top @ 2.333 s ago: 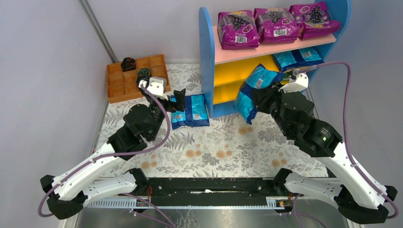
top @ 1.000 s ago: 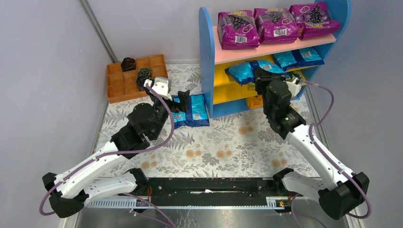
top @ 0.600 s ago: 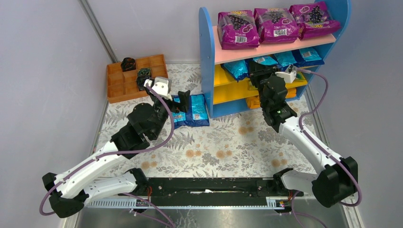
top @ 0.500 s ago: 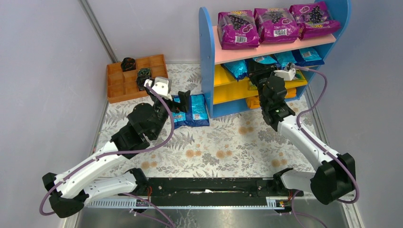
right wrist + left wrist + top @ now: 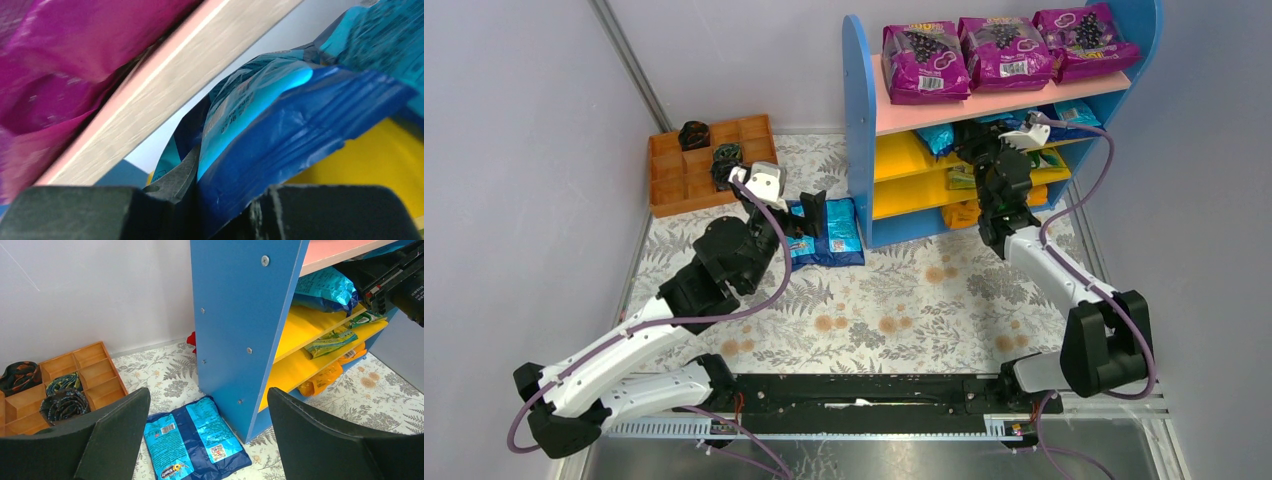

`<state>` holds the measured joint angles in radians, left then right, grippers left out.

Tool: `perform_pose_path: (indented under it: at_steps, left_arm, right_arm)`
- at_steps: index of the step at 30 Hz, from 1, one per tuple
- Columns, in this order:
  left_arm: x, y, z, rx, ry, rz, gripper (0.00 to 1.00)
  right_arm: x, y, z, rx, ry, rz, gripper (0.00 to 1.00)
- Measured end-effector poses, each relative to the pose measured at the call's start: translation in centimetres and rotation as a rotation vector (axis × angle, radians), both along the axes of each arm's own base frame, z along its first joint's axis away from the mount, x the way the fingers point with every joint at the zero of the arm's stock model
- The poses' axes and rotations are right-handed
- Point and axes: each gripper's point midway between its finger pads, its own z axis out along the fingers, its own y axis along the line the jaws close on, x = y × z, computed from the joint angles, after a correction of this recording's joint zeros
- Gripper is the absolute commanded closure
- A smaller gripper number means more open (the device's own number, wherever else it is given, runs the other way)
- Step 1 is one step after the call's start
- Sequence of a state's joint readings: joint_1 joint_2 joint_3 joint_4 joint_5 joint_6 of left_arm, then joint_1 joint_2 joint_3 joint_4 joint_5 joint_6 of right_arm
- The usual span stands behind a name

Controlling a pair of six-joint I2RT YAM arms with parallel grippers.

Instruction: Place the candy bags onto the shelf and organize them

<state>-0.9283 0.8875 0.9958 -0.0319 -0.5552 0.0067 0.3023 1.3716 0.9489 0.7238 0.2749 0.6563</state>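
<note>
1. The right end effector (image 5: 222, 202) is sitting inside the shelf (image 5: 857, 120), under its pink board (image 5: 165, 95), and is pinching a blue bag (image 5: 280, 115) between fingers (image 5: 100, 212) closed down onto the plastic.
2. Just above it, purple bags (image 5: 75, 50) are lying on the pink board; beneath the held bag a yellow board (image 5: 385, 160) is showing.
3. The left end effector (image 5: 207, 400) is hovering with its fingers spread wide, gripping nothing.
4. Directly below it, a second blue bag (image 5: 195, 440) is lying flat on the worktop (image 5: 170, 372), just beside the shelf's blue side panel.
5. Farther ahead and to its right, a green-yellow bag (image 5: 327, 342) is resting on the lower yellow board (image 5: 295, 370), and an orange bag (image 5: 320, 380) is lying under that board.
6. Off to its left, an orange tray (image 5: 95, 365) is standing by the wall, holding dark rolled items (image 5: 62, 402).
</note>
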Motion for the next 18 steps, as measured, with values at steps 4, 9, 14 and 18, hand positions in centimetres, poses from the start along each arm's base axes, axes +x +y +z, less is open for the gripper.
perform_pose_path:
  at_steps: [4,9,14,18]
  left_arm:
    - [0.1,-0.2,-0.2,0.007,0.005,-0.002,0.09]
    - [0.2,-0.3,-0.4,0.012,0.008,-0.003,0.09]
    - [0.3,-0.5,-0.6,0.016,0.012,-0.003,0.09]
    - [0.4,-0.6,-0.8,0.021,0.015,-0.003,0.09]
  right_arm:
    - [1.2,-2.1,-0.7,-0.041,0.010,-0.015,1.00]
    - [1.7,-3.6,-0.7,-0.061,0.005,-0.010,1.00]
    - [2.0,-4.4,-0.9,-0.072,0.007,0.007,1.00]
    - [2.2,-4.7,-1.1,-0.060,0.010,0.010,0.89]
